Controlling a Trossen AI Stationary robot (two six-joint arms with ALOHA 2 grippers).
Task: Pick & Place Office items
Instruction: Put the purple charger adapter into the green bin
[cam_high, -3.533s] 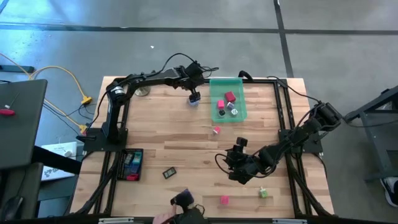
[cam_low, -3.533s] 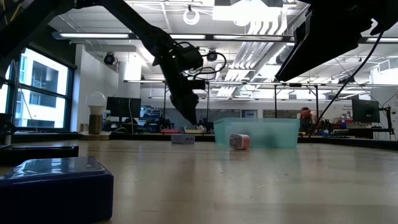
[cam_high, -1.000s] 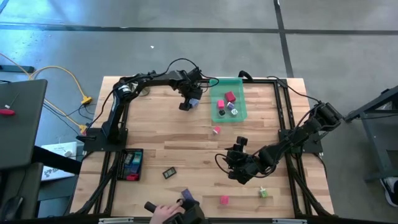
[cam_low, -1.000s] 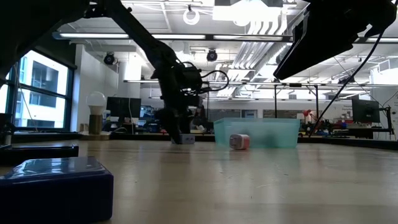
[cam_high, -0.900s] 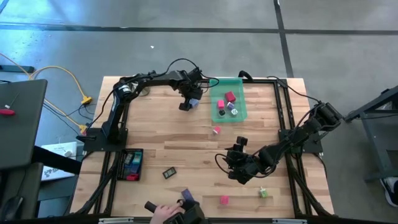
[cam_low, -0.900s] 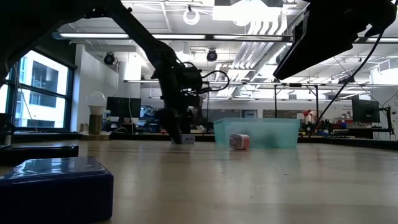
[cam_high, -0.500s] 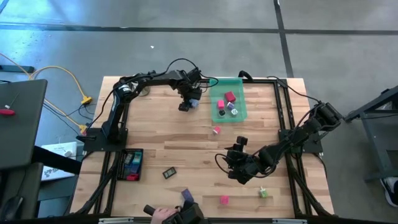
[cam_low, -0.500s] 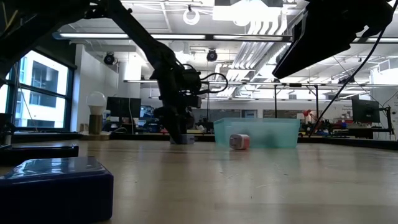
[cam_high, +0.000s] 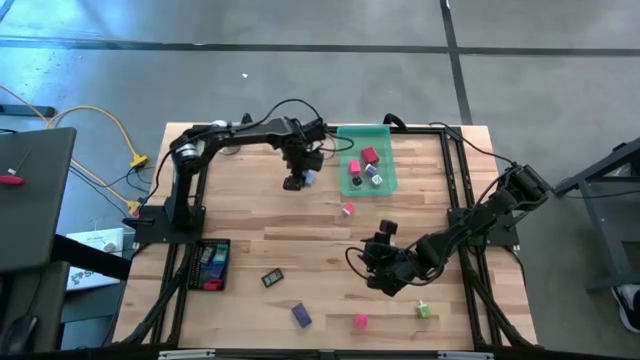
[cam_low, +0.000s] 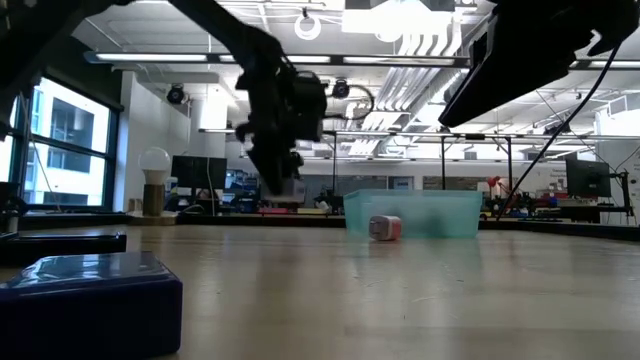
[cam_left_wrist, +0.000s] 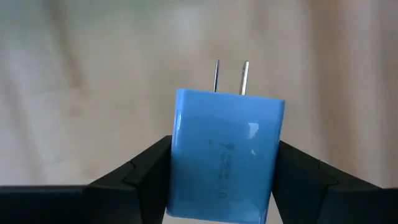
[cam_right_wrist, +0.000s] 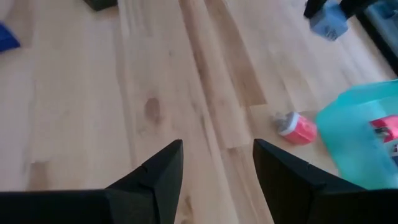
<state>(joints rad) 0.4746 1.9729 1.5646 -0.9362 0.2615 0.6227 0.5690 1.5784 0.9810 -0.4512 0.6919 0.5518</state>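
Blue plastic identifies the item in the left gripper (cam_left_wrist: 224, 180): a small wall charger (cam_left_wrist: 225, 155) with two metal prongs, clamped between the two dark fingers (cam_left_wrist: 140, 171), prongs pointing away from the wrist. In the high view this gripper (cam_high: 298, 178) is above the wooden table (cam_high: 260, 230), near the left side of the translucent green tray (cam_high: 385, 135), and the low view shows it lifted clear of the tabletop. The tray holds a red block (cam_high: 369, 156), a pink block (cam_high: 354, 167) and a few smaller pieces. A pink piece (cam_high: 348, 209) lies on the table below the tray. The right gripper (cam_right_wrist: 211, 168) hangs over the table's lower right area with its jaws partly apart and nothing between them; its wrist view shows bare wood between the fingers. Near the front edge lie a purple block (cam_high: 301, 316), a pink block (cam_high: 359, 321) and a green block (cam_high: 424, 311), each apart from the others. A small black piece (cam_high: 271, 277) sits just beside the black tray (cam_high: 209, 264) at the left. A white ball on a round base (cam_low: 155, 180) stands at the far left in the low view.
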